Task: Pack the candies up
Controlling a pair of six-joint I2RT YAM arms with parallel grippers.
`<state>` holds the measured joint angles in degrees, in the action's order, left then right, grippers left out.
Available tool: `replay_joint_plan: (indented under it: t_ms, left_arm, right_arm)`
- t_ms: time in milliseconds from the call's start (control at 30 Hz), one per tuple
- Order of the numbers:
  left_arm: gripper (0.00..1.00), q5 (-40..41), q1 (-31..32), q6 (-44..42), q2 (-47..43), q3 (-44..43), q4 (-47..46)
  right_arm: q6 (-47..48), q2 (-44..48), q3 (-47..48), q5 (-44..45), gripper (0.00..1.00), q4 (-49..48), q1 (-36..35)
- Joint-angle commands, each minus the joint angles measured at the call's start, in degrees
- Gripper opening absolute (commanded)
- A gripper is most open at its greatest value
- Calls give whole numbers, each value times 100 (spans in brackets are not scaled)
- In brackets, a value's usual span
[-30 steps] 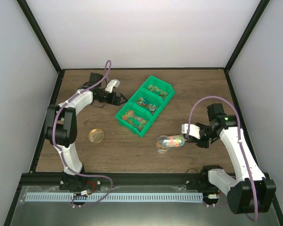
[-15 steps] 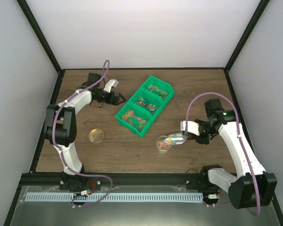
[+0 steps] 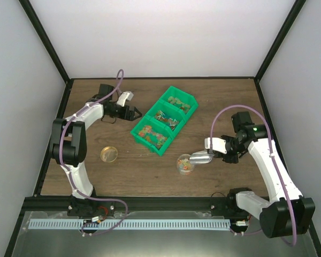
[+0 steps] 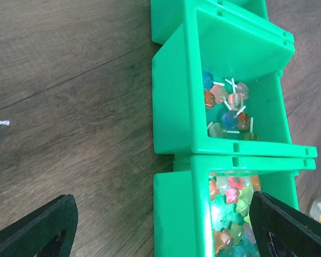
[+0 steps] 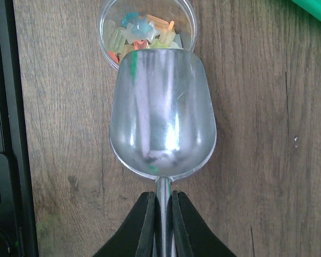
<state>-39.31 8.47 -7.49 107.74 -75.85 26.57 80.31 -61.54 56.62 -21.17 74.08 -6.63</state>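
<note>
The candies (image 5: 144, 29) are small mixed-colour sweets lying in a round clear cup (image 3: 185, 164) on the table. An empty metal scoop (image 5: 163, 115) hangs with its lip over the cup's near rim. My right gripper (image 5: 163, 209) is shut on the scoop's thin handle; in the top view it (image 3: 216, 151) stands right of the cup. More loose candies (image 4: 232, 214) fill the nearest compartment of the green bin (image 3: 138, 133). My left gripper (image 4: 161, 214) is open beside that bin's left wall, holding nothing.
The green bin's middle compartment holds lollipops (image 4: 230, 110), and a third compartment (image 3: 177, 101) lies beyond. A round gold lid (image 3: 109, 154) lies on the wood at the left. Black frame rails border the table (image 3: 230, 101).
The scoop was full of candies a second ago; it tipped forward over the cup and is now empty, with the candies in the cup. The left arm has hardly moved.
</note>
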Motion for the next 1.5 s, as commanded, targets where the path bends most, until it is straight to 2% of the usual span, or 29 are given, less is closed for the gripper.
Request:
replay_joint_plan:
  t_ms: [0, 167, 333, 500, 600, 733, 867, 1067, 1467]
  left_arm:
    - [90, -47, -41, -100, -84, 150, -28]
    - [89, 210, -38, -403, -296, 304, 189]
    - [88, 514, -38, -640, -439, 456, 355]
    - [85, 701, -19, -640, -447, 517, 435]
    - [82, 667, 16, -568, -447, 516, 445]
    - [76, 649, 71, -546, -464, 569, 483]
    - [71, 659, 122, -506, -433, 619, 453]
    - [59, 613, 244, -302, -311, 624, 250]
    - [44, 535, 482, -122, -175, 668, 78]
  right_arm:
    - [39, 66, 482, -224, 1, 49, -62]
    - [-896, -360, 1112, -991, 1, -450, -102]
    - [-2804, -1229, 1901, -972, 1, -1118, -961]
    - [-4585, -2150, 2694, -261, 1, -1357, -2243]
    - [-5289, -2691, 3123, 102, 1, -1357, -2687]
    - [-5704, -3202, 3357, 287, 1, -1348, -3034]
    - [-5854, -3459, 3196, 494, 1, -1310, -3275]
    - [-6068, -3579, 2918, 882, 1, -1347, -3274]
    - [-6363, -4243, 3101, 1541, 1, -1349, -3304]
